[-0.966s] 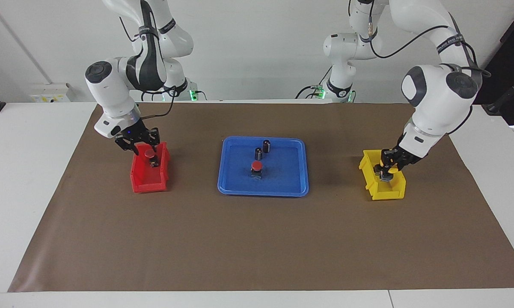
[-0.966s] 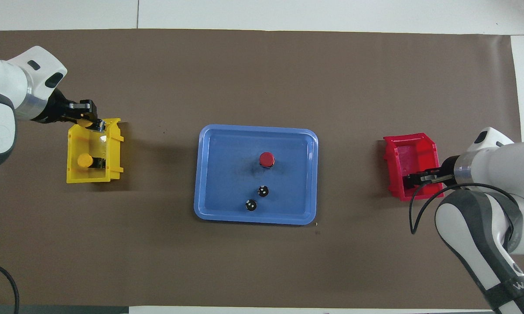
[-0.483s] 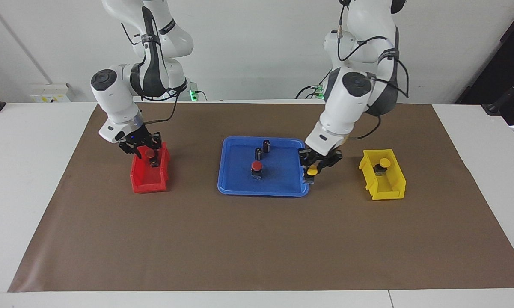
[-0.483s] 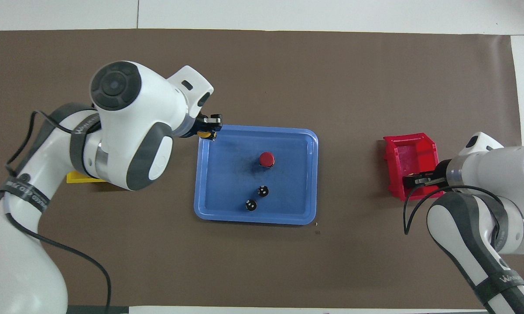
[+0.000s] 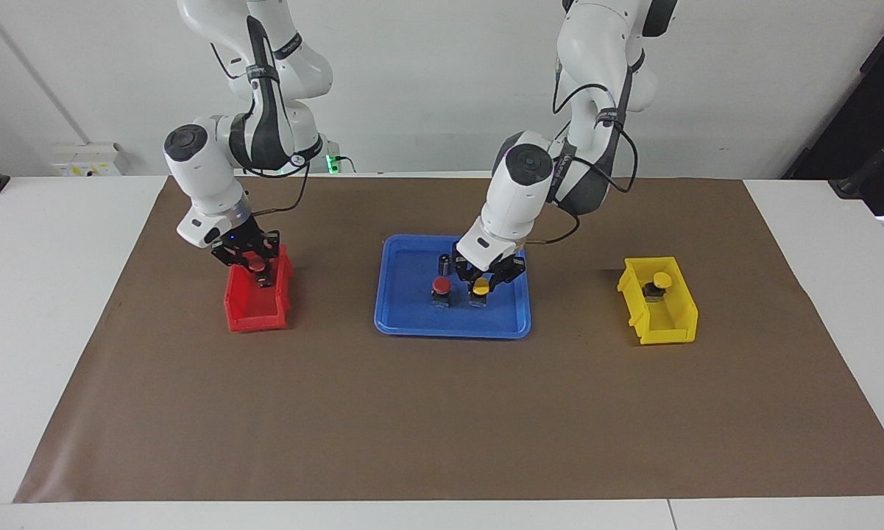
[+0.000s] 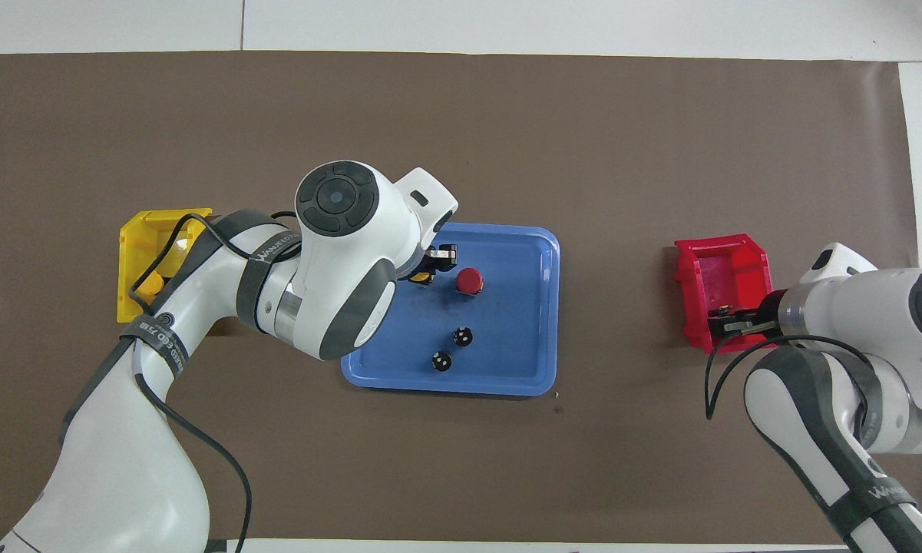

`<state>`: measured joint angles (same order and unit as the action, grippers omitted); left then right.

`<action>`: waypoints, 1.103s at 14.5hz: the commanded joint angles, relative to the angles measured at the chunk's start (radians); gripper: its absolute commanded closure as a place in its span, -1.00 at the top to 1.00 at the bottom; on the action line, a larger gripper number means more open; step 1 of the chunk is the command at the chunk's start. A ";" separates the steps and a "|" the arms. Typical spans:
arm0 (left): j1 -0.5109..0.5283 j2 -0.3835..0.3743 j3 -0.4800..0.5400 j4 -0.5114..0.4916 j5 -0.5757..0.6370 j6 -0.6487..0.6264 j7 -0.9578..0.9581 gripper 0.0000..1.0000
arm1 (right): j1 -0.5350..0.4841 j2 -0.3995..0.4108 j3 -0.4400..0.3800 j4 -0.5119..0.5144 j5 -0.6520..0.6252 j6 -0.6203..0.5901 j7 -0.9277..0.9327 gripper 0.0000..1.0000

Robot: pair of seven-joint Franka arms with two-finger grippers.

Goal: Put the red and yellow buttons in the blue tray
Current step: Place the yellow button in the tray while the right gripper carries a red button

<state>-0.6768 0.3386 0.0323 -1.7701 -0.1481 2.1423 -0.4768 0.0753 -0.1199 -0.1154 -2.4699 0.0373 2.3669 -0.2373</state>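
Note:
The blue tray (image 5: 412, 327) (image 6: 522, 376) lies mid-table. A red button (image 5: 442, 287) (image 6: 469, 280) stands in it. Beside that button, low in the tray, my left gripper (image 5: 481, 288) (image 6: 428, 270) is shut on a yellow button (image 5: 480, 284) (image 6: 422, 276); I cannot tell whether its base touches the floor. My right gripper (image 5: 255, 265) (image 6: 718, 321) is down in the red bin (image 5: 254, 315) (image 6: 725, 265), closing on a red button (image 5: 253, 263). Another yellow button (image 5: 661, 280) (image 6: 150, 287) sits in the yellow bin (image 5: 662, 327) (image 6: 140, 230).
Two dark capless cylinders (image 6: 463, 336) (image 6: 441, 361) stand in the tray, nearer the robots than the buttons; the left arm hides one of them in the facing view. A brown mat (image 5: 442, 427) covers the table. The left arm spans from the yellow bin to the tray.
My left arm has carried the yellow button from the yellow bin across into the blue tray, beside the red button. My right gripper is closing on the red button in the red bin.

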 commanded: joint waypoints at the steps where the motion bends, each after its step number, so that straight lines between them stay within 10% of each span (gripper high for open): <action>1: -0.024 -0.006 0.020 -0.011 -0.019 0.005 -0.014 -0.94 | -0.014 0.026 0.010 0.101 -0.008 -0.102 -0.008 -0.60; 4: -0.030 -0.009 0.021 -0.023 -0.019 0.004 -0.014 -0.78 | -0.002 0.069 0.011 0.303 -0.008 -0.306 -0.005 -0.60; 6: -0.020 -0.007 0.026 -0.019 -0.018 0.001 -0.016 0.24 | 0.004 0.109 0.020 0.452 -0.008 -0.441 0.010 -0.60; 8: -0.020 -0.023 0.031 -0.015 -0.013 -0.028 -0.016 0.79 | 0.053 0.164 0.036 0.589 -0.001 -0.529 0.106 -0.59; 16: 0.267 -0.168 0.049 -0.008 0.145 -0.278 0.213 1.00 | 0.409 0.319 0.036 0.690 0.047 -0.305 0.731 -0.60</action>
<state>-0.5092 0.1870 0.0873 -1.7582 -0.0473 1.8810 -0.3486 0.4497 0.1504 -0.0724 -1.7949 0.0647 2.0175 0.4182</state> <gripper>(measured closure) 0.000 0.612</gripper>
